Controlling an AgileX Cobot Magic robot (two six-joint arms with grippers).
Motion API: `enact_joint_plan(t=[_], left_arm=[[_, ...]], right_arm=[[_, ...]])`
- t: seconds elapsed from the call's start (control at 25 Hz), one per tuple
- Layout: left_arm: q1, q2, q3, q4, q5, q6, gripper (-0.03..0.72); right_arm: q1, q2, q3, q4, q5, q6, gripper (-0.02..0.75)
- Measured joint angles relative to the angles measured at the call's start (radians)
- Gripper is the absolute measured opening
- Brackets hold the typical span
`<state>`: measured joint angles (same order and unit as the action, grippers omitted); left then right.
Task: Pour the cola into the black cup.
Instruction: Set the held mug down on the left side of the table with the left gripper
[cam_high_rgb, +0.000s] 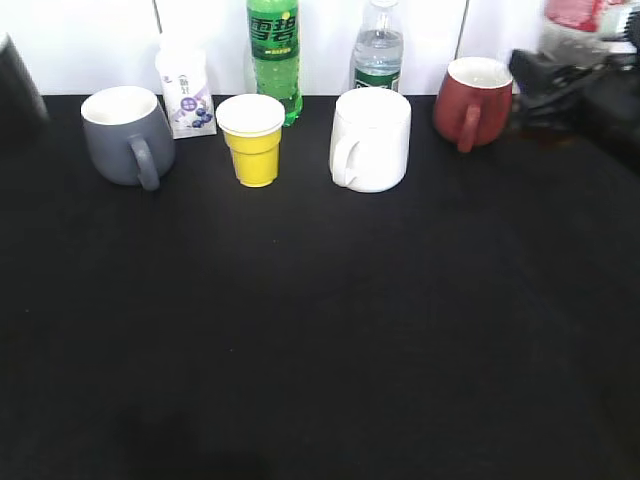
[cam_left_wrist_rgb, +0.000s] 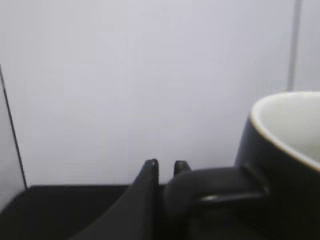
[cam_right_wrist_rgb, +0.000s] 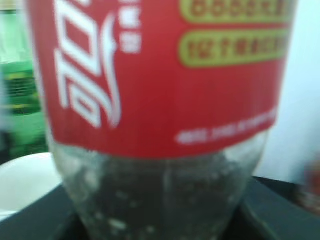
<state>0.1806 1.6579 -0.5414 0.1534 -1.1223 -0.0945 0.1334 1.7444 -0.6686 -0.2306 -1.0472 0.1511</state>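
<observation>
The cola bottle fills the right wrist view, with its red label with white lettering above dark liquid. My right gripper is shut around its lower body. In the exterior view the bottle's red label shows blurred at the top right, above the black right gripper. The black cup, white inside, is at the right of the left wrist view. My left gripper is shut on its squarish handle. A dark shape at the exterior view's far left edge is cup or arm; I cannot tell which.
Along the back of the black table stand a grey mug, a small pouch, a green soda bottle, a yellow cup, a white mug, a water bottle and a red mug. A white wall is behind.
</observation>
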Motion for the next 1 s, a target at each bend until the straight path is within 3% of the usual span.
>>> enact_joint_plan(t=[0.2,0.44,0.56,0.8,0.92,1.0], left_arm=[[0.034,0.312,-0.308,0.005,0.024,0.004,0.059],[-0.028,0.550,-0.573,0.045,0.139,-0.009,0.059],[-0.046,0.594,-0.633,0.037,0.172,-0.038,0.060],[-0.054,0.558,-0.538,0.026,0.140,-0.057,0.249],[-0.054,0.478,-0.405,0.021,0.130,-0.057,0.272],[-0.054,0.375,-0.240,0.021,0.108,-0.057,0.276]], right_arm=[[-0.001,-0.013,0.000,0.000,0.058,0.003,0.403],[-0.001,-0.015,0.000,0.000,0.059,0.004,0.403],[-0.001,-0.015,0.000,0.000,0.059,0.007,0.403],[-0.001,-0.015,0.000,0.000,0.060,0.007,0.403],[-0.001,-0.015,0.000,0.009,0.060,0.007,0.403],[-0.004,-0.015,-0.002,0.083,0.060,0.000,0.403]])
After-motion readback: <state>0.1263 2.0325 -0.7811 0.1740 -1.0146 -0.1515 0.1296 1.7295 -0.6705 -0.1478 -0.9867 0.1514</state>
